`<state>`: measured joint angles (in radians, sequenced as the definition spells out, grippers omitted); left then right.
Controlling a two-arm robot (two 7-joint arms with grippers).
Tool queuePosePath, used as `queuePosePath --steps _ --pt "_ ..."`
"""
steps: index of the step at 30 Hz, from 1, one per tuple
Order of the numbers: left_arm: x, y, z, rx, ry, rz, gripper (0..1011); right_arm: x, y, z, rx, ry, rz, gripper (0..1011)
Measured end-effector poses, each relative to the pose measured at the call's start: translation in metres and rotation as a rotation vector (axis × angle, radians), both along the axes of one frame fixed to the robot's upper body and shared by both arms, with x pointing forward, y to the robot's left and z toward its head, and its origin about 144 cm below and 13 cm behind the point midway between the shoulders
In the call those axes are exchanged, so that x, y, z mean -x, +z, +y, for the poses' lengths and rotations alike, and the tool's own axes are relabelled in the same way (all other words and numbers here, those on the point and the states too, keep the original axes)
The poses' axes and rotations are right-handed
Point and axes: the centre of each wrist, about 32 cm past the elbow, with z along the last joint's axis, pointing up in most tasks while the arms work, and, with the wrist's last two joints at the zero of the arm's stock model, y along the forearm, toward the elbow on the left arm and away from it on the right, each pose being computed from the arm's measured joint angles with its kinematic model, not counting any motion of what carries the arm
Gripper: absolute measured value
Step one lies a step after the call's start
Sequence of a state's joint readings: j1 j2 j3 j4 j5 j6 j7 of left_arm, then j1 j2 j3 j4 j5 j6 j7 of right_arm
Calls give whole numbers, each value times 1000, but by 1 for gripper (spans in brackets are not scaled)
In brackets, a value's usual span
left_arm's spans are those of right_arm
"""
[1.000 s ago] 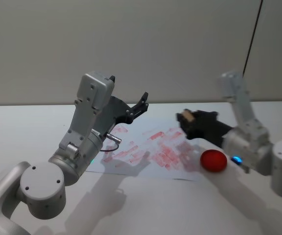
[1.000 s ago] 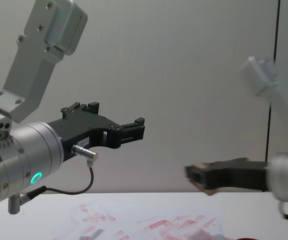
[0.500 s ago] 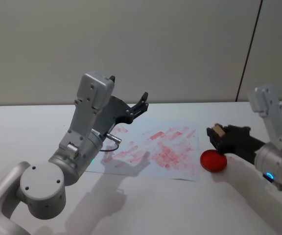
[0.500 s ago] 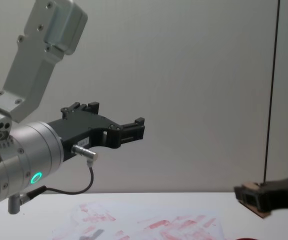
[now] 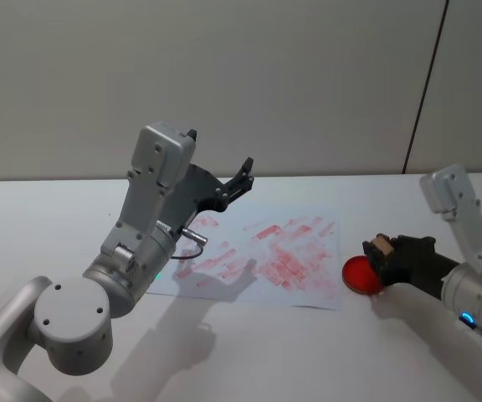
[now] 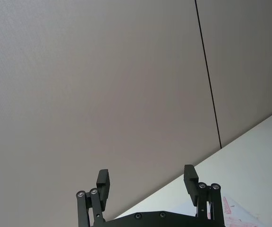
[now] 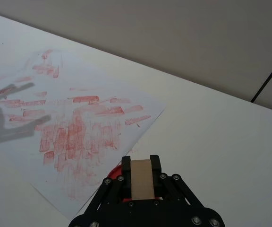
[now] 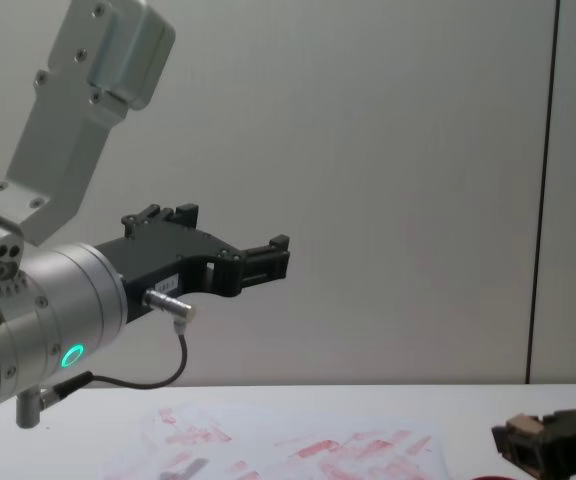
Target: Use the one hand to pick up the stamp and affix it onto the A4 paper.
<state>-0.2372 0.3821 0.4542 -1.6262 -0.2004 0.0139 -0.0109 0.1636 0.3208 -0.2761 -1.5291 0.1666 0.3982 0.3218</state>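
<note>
My right gripper point(image 5: 378, 255) is shut on the stamp point(image 5: 382, 246), a small light-brown wooden block. It hangs low over a round red ink pad point(image 5: 361, 275), just off the right edge of the A4 paper point(image 5: 258, 251). In the right wrist view the stamp point(image 7: 141, 182) sits between the black fingers point(image 7: 126, 166), with the paper point(image 7: 74, 127) and its many red imprints beyond. My left gripper point(image 5: 239, 178) is held raised over the paper's left part, open and holding nothing.
The white table point(image 5: 40, 218) runs left and toward me around the paper. A plain grey wall point(image 5: 291, 75) stands behind, with a dark vertical seam on the right. The left arm's green ring point(image 8: 71, 355) and cable point(image 8: 148, 380) show large in the chest view.
My right gripper has carried the stamp rightward and down, from over the paper's right part to just above the red ink pad. The left arm has not moved.
</note>
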Motion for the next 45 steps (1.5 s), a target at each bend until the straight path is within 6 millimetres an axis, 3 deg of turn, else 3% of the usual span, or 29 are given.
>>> queuePosePath --steps 17,20,31,41,45 --pt "0 0 0 0 0 0 1001 -11 -15 11 44 23 18 236" --pt "0 0 0 0 0 0 1001 -12 -16 13 47 26 18 305" --pt "0 0 0 0 0 0 1001 -15 -19 16 53 33 19 701" --pt "0 0 0 0 0 0 1001 -16 -20 17 56 35 18 976" --pt "0 0 0 0 0 0 1001 -17 -21 18 56 36 19 1001"
